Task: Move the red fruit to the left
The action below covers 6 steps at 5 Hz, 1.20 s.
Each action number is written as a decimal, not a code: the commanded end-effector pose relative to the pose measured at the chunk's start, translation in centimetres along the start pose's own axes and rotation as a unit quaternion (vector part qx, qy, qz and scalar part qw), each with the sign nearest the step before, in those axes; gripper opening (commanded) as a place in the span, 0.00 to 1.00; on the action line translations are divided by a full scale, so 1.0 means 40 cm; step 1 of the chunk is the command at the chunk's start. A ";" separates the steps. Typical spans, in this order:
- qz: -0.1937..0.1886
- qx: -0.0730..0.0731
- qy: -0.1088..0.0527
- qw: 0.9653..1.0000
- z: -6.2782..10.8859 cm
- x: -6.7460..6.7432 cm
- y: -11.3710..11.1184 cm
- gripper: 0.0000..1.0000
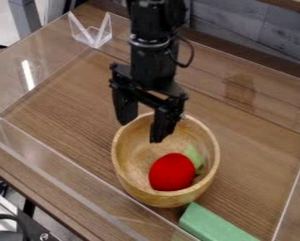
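Inside the wooden bowl (134, 143), toward its near side, lay the red fruit (172, 171), small and round, with a bit of green showing at its right edge. That bowl sat on the wood-grain table (77, 104), near the middle of the scene and a little to the right, within a low clear plastic barrier (24, 151) that ran along the near-left edge and round the back. Just beside the bowl, at the near right, a green rectangular block (220, 227) touched or almost touched the bowl's outer wall; which of the two could not be told. Above the bowl's far-left rim hung the black gripper (145, 124), pointing straight down, its two fingers (122, 108) spread wide with nothing between them. One finger stood outside the rim on the left, the other reached down over the bowl's hollow. It was apart from the fruit, which lay nearer and to the right of the fingertips.
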State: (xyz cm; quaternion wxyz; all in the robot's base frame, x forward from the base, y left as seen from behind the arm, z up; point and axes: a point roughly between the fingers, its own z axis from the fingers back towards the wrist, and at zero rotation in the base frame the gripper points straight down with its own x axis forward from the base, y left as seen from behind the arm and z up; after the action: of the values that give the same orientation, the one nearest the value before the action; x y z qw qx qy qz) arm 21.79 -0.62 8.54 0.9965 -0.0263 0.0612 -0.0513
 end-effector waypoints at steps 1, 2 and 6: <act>-0.005 -0.004 -0.032 0.999 0.008 -0.014 -0.002 1.00; -0.029 -0.006 -0.038 0.999 -0.023 0.001 -0.041 1.00; -0.066 -0.025 -0.074 0.995 -0.066 0.001 -0.057 1.00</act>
State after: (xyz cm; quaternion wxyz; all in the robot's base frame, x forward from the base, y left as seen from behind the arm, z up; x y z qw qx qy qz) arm 20.87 -3.13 5.52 0.9919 -0.0595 0.0003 -0.1125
